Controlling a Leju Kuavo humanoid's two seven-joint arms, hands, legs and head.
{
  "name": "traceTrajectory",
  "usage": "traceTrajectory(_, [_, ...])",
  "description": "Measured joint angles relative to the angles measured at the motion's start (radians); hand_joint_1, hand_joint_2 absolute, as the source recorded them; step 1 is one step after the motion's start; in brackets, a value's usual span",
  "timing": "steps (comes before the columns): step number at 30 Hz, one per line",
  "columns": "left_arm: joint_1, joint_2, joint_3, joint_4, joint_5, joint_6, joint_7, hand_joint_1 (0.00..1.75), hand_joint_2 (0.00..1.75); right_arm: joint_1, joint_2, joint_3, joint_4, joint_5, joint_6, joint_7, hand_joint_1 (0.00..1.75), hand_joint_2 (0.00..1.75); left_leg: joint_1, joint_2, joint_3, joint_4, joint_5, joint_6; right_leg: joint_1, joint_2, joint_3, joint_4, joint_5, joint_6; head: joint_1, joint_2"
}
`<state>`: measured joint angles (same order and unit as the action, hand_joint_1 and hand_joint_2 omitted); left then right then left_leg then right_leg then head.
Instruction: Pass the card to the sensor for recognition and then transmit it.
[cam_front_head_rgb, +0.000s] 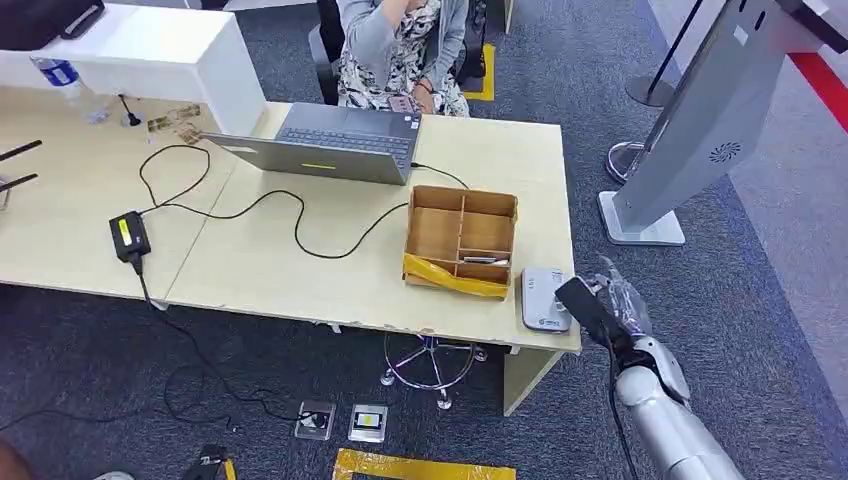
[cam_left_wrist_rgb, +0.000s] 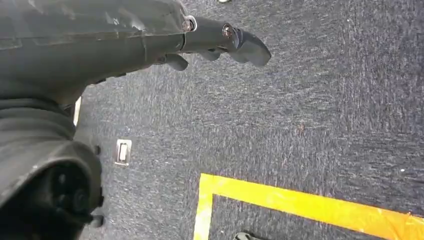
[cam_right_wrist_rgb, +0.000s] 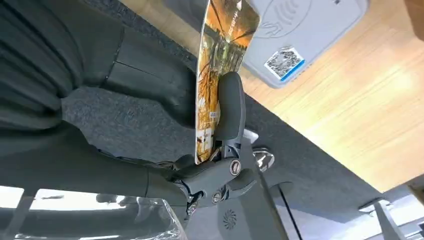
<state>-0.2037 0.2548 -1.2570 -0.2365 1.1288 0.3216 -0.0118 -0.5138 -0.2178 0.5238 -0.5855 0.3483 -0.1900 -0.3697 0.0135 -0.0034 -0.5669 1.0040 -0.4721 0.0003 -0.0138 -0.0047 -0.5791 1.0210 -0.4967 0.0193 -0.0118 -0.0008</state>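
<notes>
Right hand (cam_right_wrist_rgb: 220, 145) clamped on card (cam_right_wrist_rgb: 215, 75), just off surface (cam_front_head_rgb: 300, 270) edge, card reader (cam_front_head_rgb: 543, 298) at 9 o'clock, left hand (cam_left_wrist_rgb: 150, 40) empty, fingers apart

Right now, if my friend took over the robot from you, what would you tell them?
Right hand: fingers pinch the orange card upright, hovering near the table's corner.
Left hand: holds nothing, hangs over the grey carpet, fingers apart.
Sensor: the white card reader lies flat on the table by the cardboard box.
Done: the card is picked up and brought close to the reader.
Left: lay the card over the reader for recognition, then pass it on, maybe to the person seated behind the laptop.
</notes>
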Motion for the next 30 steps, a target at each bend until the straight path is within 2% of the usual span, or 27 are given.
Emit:
traceTrajectory(10, [0.0, 0.003, 0.002, 0.0, -0.023, -0.003, -0.003, 0.0, 0.0, -0.019, 0.0, 0.0, 0.057, -0.002, -0.02, -0.01, 1.75, 1.75, 0.0, 0.0, 0.0, 0.0, 0.0, 0.0, 0.0, 0.0, 0.001, 0.0, 0.0, 0.0, 0.0, 0.0])
traceTrajectory(18, [0.0, 0.006, 0.002, 0.0, -0.056, -0.027, -0.022, 0.0, 0.0, -0.109, 0.006, 0.001, 0.062, 0.062, -0.035, 0.01, 1.75, 1.75, 0.0, 0.0, -0.001, 0.0, 0.0, 0.0, 0.0, 0.0, 0.001, 0.0, 0.001, 0.0, 0.001, 0.0])
traceTrajectory(23, [-0.012, 0.019, 0.002, 0.0, -0.087, -0.044, -0.002, 0.0, 0.0, -0.24, 0.047, 0.019, 0.061, 0.147, -0.045, 0.043, 1.75, 1.75, 0.001, 0.001, 0.0, 0.0, 0.001, -0.001, 0.001, 0.001, 0.0, 0.001, 0.001, -0.001, 0.0, 0.0])
traceTrajectory(30, [-0.018, 0.022, 0.002, 0.0, -0.097, -0.048, 0.001, 0.0, 0.0, -0.298, 0.089, 0.045, 0.061, 0.169, -0.045, 0.04, 1.75, 1.75, 0.001, -0.001, -0.001, 0.0, 0.001, -0.001, 0.001, 0.0, 0.001, 0.001, 0.001, -0.001, 0.0, 0.0])
